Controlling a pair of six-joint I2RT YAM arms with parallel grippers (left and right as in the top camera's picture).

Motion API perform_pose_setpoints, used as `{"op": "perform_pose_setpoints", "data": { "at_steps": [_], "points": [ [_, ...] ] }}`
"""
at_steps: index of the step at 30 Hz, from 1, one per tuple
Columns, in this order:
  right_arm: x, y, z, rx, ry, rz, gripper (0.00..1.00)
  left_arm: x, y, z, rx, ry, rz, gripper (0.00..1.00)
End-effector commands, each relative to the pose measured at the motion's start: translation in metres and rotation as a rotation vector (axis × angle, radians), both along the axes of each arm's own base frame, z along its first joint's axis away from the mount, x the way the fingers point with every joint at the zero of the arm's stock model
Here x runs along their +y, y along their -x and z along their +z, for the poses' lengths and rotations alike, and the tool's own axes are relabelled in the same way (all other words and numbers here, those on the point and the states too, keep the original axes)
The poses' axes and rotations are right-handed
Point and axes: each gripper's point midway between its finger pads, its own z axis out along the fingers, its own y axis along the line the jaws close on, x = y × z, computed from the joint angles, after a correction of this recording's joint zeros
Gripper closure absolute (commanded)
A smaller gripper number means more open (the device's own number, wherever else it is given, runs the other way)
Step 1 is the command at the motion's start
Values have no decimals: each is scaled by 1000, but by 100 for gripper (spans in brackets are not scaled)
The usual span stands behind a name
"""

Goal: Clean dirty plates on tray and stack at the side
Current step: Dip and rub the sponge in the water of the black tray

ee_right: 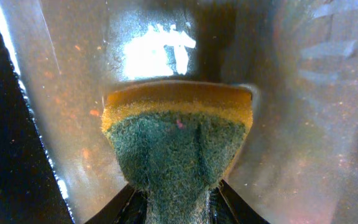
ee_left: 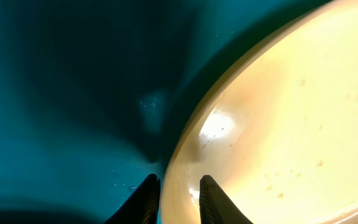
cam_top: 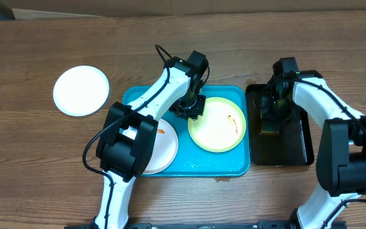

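Note:
A pale yellow-green plate [cam_top: 218,125] with orange-red smears lies on the right of the turquoise tray [cam_top: 189,166]. My left gripper [cam_top: 189,108] is at the plate's left rim. In the left wrist view the left gripper [ee_left: 179,196] is partly open over the rim of the plate [ee_left: 291,124], one finger on the tray [ee_left: 61,93] side and one over the plate. A white plate [cam_top: 164,147] with a small smear lies on the tray's left, partly under my left arm. Another white plate [cam_top: 81,90] rests on the table at the left. My right gripper [ee_right: 179,205] pinches a green-and-yellow sponge [ee_right: 176,137].
The narrow black tray [cam_top: 297,149] stands right of the turquoise tray, and my right gripper [cam_top: 272,114] is down inside it. Its floor [ee_right: 303,124] looks wet and shiny. Bare wooden table surrounds both trays.

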Motion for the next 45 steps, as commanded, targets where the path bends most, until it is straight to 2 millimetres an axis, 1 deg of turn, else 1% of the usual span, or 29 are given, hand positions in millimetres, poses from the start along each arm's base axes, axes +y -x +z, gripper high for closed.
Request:
{"op": "perform_pose_setpoints", "data": {
  "at_steps": [1, 4, 6, 7, 8, 11, 14, 18, 22, 25, 29, 37, 38, 41, 45],
  "points": [
    [1, 3, 1, -13, -6, -1, 67, 1, 4, -5, 13, -16, -1, 76],
    [2, 2, 1, -18, -6, -1, 71, 1, 4, -5, 13, -16, -1, 76],
    [2, 1, 1, -25, -7, -2, 83, 1, 4, -5, 13, -16, -1, 76],
    [2, 0, 1, -29, -7, -2, 92, 1, 4, -5, 13, -16, -1, 76],
    [2, -1, 1, -31, -7, -2, 96, 1, 4, -5, 13, -17, -1, 76],
    [2, -1, 3, -29, -7, -2, 96, 1, 4, -5, 11, -20, -1, 76],
    [2, -3, 8, -28, -6, -2, 96, 6, 1, -6, -5, -47, -2, 76],
    [1, -7, 16, -32, -2, -2, 96, 11, -2, -6, -21, -75, -3, 82],
    [-5, -10, 23, -35, 37, -3, 96, 10, -4, -7, -32, -73, -3, 83],
    [-7, -9, 23, -30, 47, 2, 96, 9, -7, -7, -44, -70, -3, 81],
    [-7, -9, 23, -27, 47, 9, 96, 9, -8, -7, -45, -68, -3, 81],
    [-7, -7, 23, -23, 47, 9, 96, 11, -3, -11, -29, -77, -3, 82],
    [-7, -7, 23, -23, 47, 9, 96, 12, -2, -12, -28, -78, -3, 85],
    [-10, -8, 28, -20, 66, 6, 96, 13, -2, -12, -29, -82, -4, 96],
    [-16, -13, 47, -18, 102, -14, 96, 16, -4, -12, -32, -89, 3, 96]
  ]
}}
